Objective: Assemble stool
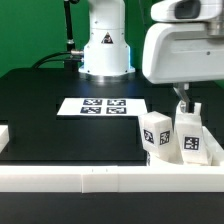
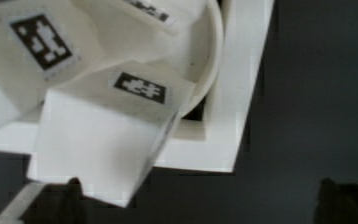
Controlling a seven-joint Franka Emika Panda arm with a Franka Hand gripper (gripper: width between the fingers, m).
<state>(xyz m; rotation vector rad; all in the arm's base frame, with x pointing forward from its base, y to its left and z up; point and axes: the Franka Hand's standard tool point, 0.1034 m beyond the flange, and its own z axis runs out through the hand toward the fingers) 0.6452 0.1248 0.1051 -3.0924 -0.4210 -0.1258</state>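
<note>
Two short white legs with black-and-white tags stand close together at the exterior view's right, one beside the other, against the front rail. My gripper is at the right one's top, mostly to its right. In the wrist view my gripper is open, its dark fingertips far apart with nothing held between them. One tagged leg lies slanted ahead of one fingertip, and another lies beside it. A third tagged white piece shows at the picture's edge. The round seat's rim is in view behind the legs.
The marker board lies on the black table in front of the robot base. A long white rail runs along the front edge and shows in the wrist view. Another rail piece sits at the exterior view's left.
</note>
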